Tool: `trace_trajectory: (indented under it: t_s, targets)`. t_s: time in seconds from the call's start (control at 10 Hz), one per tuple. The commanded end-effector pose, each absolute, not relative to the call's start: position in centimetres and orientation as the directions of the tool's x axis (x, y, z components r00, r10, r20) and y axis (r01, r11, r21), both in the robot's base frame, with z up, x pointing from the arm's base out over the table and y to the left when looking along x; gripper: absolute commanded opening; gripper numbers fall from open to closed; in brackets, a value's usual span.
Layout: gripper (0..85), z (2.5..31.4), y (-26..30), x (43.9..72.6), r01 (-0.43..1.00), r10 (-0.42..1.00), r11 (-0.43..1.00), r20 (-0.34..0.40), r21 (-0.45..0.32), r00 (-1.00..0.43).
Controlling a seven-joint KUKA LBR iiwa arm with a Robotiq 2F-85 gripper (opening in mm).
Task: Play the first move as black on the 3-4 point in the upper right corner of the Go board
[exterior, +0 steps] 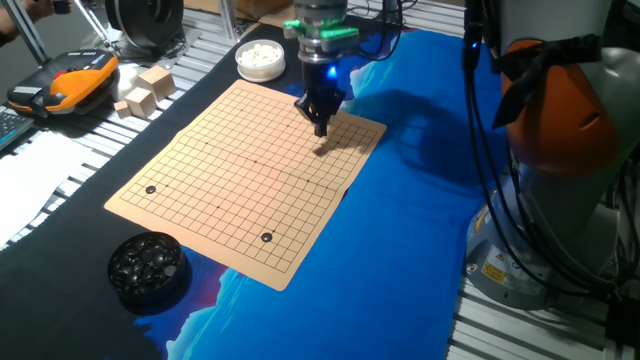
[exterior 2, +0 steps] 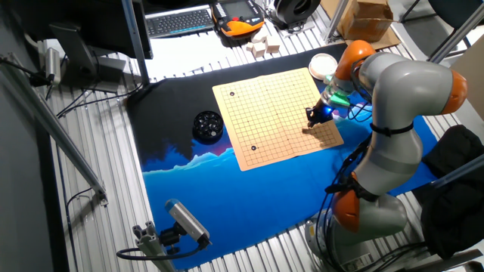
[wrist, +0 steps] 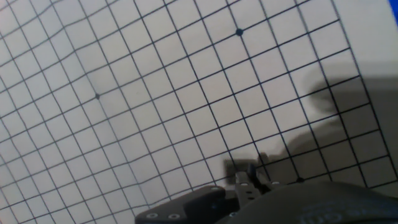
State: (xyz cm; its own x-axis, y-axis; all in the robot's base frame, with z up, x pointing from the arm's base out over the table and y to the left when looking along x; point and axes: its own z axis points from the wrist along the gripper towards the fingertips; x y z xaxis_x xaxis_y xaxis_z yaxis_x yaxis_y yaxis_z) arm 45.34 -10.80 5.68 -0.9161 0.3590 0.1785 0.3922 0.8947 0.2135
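Observation:
The tan Go board [exterior: 240, 180] lies on the black and blue mat. My gripper [exterior: 321, 127] hangs just above the board near its far right corner, and it also shows in the other fixed view [exterior 2: 312, 118]. In the hand view the fingertips [wrist: 234, 167] stand close together over the grid, with a small dark thing pinched between them that looks like a black stone [wrist: 250, 169]. No stone lies on the grid under the gripper. Two black stones [exterior: 151, 189] [exterior: 266, 237] sit on the board's near side.
A black bowl of black stones [exterior: 148, 265] stands off the board's near left corner. A white bowl of white stones [exterior: 260, 58] stands past the far corner. Wooden blocks [exterior: 145, 90] and an orange-black pendant [exterior: 70, 82] lie at the left. The robot base [exterior: 560, 150] is at the right.

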Motion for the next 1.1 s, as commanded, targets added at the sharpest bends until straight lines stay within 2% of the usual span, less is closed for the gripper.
trace_trajectory:
  t_s: [0.0, 0.6, 1.0]
  targets:
    - [0.0, 5.67, -10.8, 45.32, 0.394, 0.36, 0.894, 0.179, 0.215, -0.915]
    - [0.0, 5.67, -10.8, 45.32, 0.521, 0.485, 0.825, 0.196, 0.22, -0.852]
    - [0.0, 5.67, -10.8, 45.32, 0.526, 0.496, 0.819, 0.179, 0.23, -0.85]
